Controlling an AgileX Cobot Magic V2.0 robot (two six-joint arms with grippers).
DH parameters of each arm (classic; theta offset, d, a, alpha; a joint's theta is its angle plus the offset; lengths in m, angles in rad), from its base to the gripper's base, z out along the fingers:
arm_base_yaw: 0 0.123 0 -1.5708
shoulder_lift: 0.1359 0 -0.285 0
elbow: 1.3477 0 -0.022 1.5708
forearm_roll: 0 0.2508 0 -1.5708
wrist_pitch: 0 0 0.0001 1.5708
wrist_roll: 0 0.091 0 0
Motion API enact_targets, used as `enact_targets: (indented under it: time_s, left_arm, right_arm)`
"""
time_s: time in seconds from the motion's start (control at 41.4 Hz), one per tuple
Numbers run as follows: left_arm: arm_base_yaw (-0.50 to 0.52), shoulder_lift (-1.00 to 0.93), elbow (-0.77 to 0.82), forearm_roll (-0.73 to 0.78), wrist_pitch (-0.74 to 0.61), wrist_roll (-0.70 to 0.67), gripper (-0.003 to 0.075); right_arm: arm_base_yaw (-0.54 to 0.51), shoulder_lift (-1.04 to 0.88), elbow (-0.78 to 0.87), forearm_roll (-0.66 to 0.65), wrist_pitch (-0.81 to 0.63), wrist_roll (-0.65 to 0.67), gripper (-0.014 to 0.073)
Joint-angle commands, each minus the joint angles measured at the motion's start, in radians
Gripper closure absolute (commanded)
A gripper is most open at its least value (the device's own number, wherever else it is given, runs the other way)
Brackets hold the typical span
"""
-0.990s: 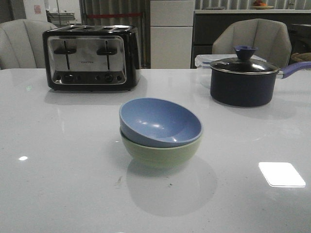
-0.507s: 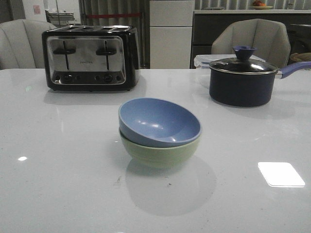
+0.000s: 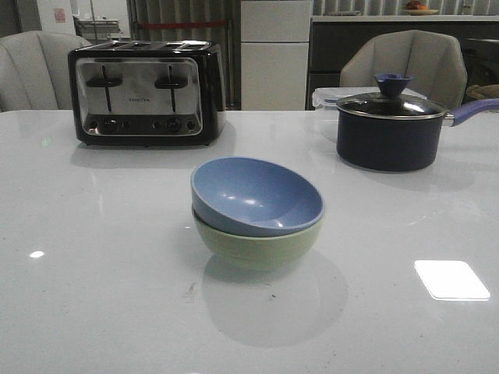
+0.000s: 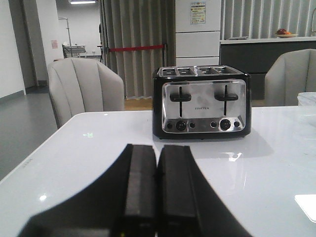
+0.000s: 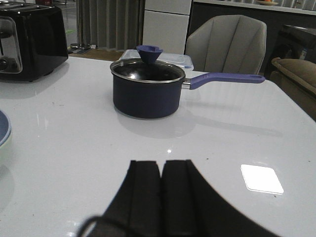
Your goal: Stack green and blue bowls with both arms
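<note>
Blue bowl (image 3: 257,196) tilted inside green bowl (image 3: 257,245) | both jaws closed, empty

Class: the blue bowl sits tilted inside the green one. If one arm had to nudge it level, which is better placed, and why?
Probably the right. Its wrist view shows the blue bowl and green bowl at the edge. The left view shows only the toaster. Both pincers, left and right, are shut and empty.
</note>
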Motion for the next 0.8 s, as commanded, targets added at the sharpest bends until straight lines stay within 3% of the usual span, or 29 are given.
enact_targets:
  time_s: [0.0, 0.145, 0.773]
  left_arm:
    - [0.003, -0.019, 0.005, -0.007, -0.084, 0.002, 0.0627]
    - [0.003, -0.019, 0.005, -0.007, -0.084, 0.002, 0.0627]
    - [0.003, -0.019, 0.005, -0.007, -0.084, 0.002, 0.0627]
  right_arm:
    - [-0.005, -0.019, -0.003, -0.023, -0.107, 0.024, 0.0566]
    - [-0.005, -0.019, -0.002, -0.210, -0.177, 0.265, 0.0566]
    - [-0.005, -0.019, -0.002, -0.211, -0.169, 0.268, 0.0566]
